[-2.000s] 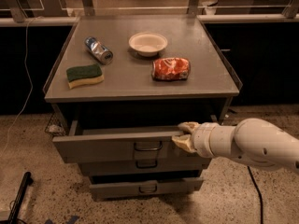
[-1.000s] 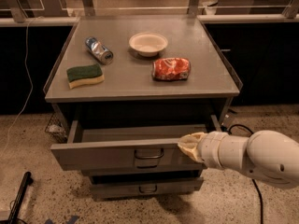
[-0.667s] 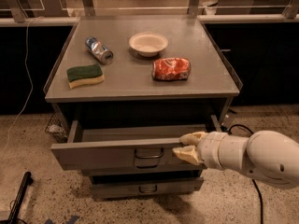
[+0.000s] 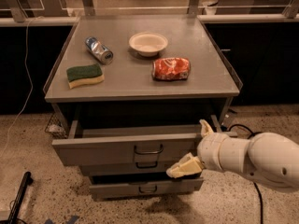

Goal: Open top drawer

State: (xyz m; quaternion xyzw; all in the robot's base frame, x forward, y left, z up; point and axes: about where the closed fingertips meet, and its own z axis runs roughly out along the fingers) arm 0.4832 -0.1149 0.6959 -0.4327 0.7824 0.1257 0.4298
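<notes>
Grey top drawer (image 4: 107,149) sits beside end effector (image 4: 186,148).

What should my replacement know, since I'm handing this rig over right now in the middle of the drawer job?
Gripper: open, at the right end of the top drawer's front, one finger above its top edge, one below.
Top drawer: pulled partway out of the cabinet.
Done: the drawer is partly open.
Left: probably pull it further if a full opening is wanted, then back the arm away.
Sponge, can, bowl and red packet lie on the cabinet top; not part of the job.
</notes>
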